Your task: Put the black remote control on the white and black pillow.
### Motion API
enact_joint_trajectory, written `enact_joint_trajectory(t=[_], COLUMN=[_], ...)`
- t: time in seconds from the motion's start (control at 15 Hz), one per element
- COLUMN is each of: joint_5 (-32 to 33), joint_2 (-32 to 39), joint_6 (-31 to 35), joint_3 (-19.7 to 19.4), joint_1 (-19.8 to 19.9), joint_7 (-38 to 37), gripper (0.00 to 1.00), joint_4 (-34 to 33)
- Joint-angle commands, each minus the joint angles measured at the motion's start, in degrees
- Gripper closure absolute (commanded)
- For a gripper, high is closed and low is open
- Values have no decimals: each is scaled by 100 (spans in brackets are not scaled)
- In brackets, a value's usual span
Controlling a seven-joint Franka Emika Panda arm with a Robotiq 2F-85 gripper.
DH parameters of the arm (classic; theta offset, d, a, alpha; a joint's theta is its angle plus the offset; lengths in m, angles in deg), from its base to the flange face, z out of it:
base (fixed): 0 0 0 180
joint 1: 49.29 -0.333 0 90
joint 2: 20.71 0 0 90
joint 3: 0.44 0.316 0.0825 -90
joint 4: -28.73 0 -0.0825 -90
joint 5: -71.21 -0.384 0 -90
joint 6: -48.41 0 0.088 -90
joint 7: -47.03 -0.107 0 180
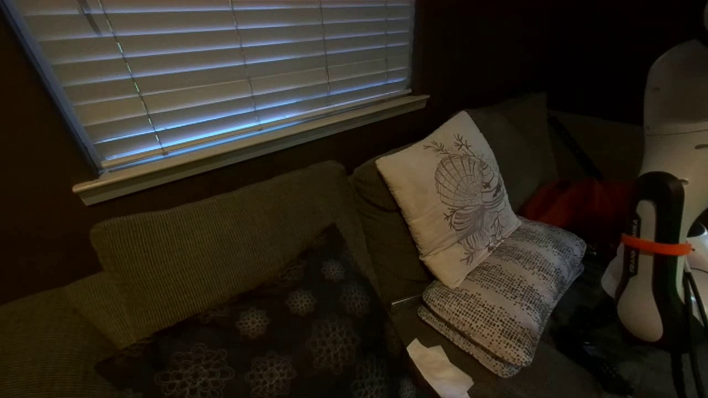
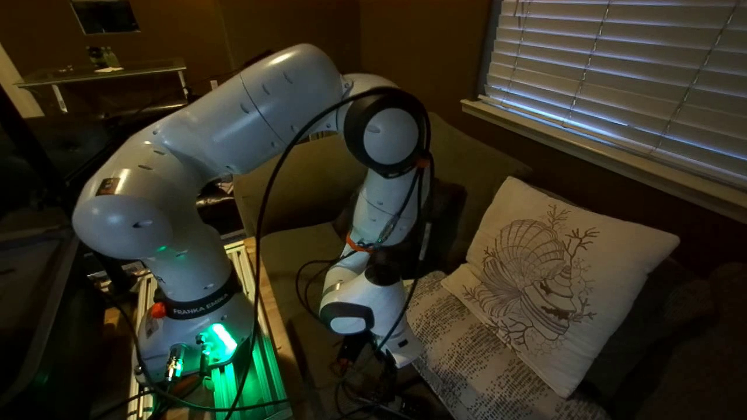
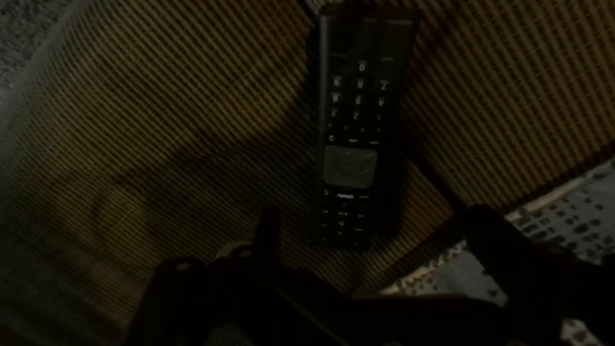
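Note:
The black remote control point(image 3: 350, 129) lies face up on the brown ribbed couch seat in the wrist view. I cannot make it out in the exterior views. The white and black pillow point(image 1: 511, 287) lies flat on the couch; it also shows in an exterior view point(image 2: 455, 356) and at the lower right of the wrist view point(image 3: 461, 271). My gripper point(image 3: 375, 214) is open and empty, its dark fingers spread apart near the remote's lower end, one on each side. The right finger overlaps the pillow's edge in the wrist view. The gripper is dark and hard to see in an exterior view point(image 2: 379, 379).
A cream pillow with a shell motif point(image 1: 467, 199) leans on the speckled pillow and the couch back. A dark pillow with pale circles point(image 1: 298, 331) and a white tissue point(image 1: 440, 367) lie nearby. Black cables point(image 2: 303, 280) hang along the arm. A window sill point(image 1: 254, 143) runs above the couch.

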Motion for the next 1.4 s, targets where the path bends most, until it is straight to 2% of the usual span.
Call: enact_joint_trajectory(t=[0.0,0.2,0.47,0.8,1.33], joint_5=[880,1351,1505,1261,1027], joint_2=[554,691,771,698,833], joint_6=[400,144,-230,-1083,-2277], joint_3=[339,507,586,586,578], joint_1=[901,1473,1813,1779,1685], joint_7=[291,344,422,487,622], gripper=[0,0,0,0,0], joint_4=[-485,-691,-874,-1062,-1711])
